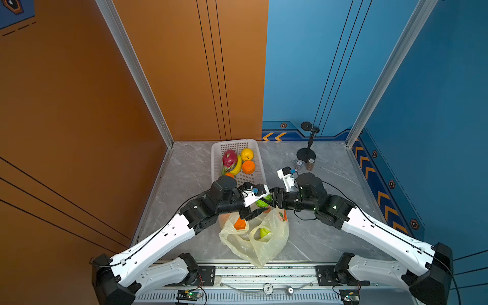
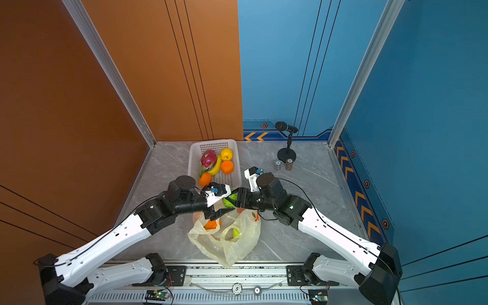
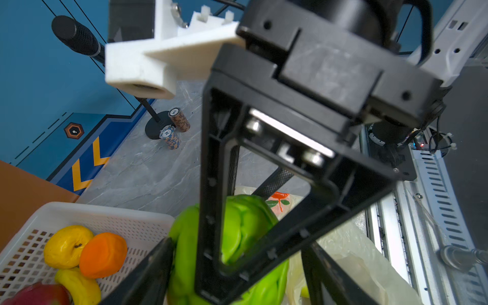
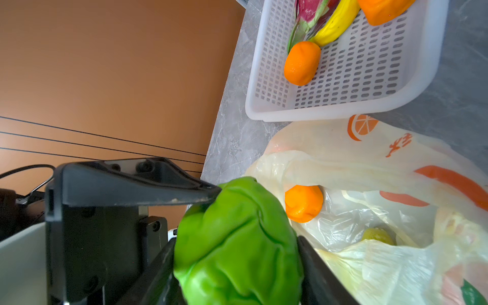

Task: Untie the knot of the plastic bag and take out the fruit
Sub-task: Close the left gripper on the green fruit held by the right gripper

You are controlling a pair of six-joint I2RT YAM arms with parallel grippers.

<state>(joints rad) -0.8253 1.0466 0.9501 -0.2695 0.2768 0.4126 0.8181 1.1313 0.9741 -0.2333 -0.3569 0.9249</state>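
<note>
Arms: both reaching inward from the front rail, white forearms and black wrists, meeting tip to tip above the far edge of the plastic bag (image 1: 264,245), just before the basket (image 1: 254,144).
Left gripper (image 3: 237,244): rolled onto its side, jaws spread wide around the green fruit (image 4: 237,237). One finger's tip touches the fruit's top in the right wrist view; the opposite finger stands clear of it, with bag plastic showing in the gap.
Right gripper (image 4: 235,243): facing the opposite way, both fingers pressed against the green fruit's flanks, carrying it.
Bag: lying on the table between the arms, mouth open and handles loose. Inside are a bagged orange (image 1: 239,224) and a pale yellow-green piece (image 1: 264,233).
Basket contents: dragon fruit (image 1: 229,158), banana (image 1: 237,167), round yellow fruit (image 1: 247,154), far orange (image 1: 248,167), near orange (image 2: 205,179).
Writing: the digit 5 on a round token (image 1: 268,288) set in the rail. On the bag, an orange-slice print (image 4: 361,128) and orange characters, not legible. Chip stacks (image 3: 174,129) by the microphone stand (image 1: 306,154) carry labels too small to read.
Materials: bag thin, translucent and crinkled. Basket white plastic, perforated. Green fruit glossy and lobed. Tabletop (image 1: 190,184) grey, marble-veined.
</note>
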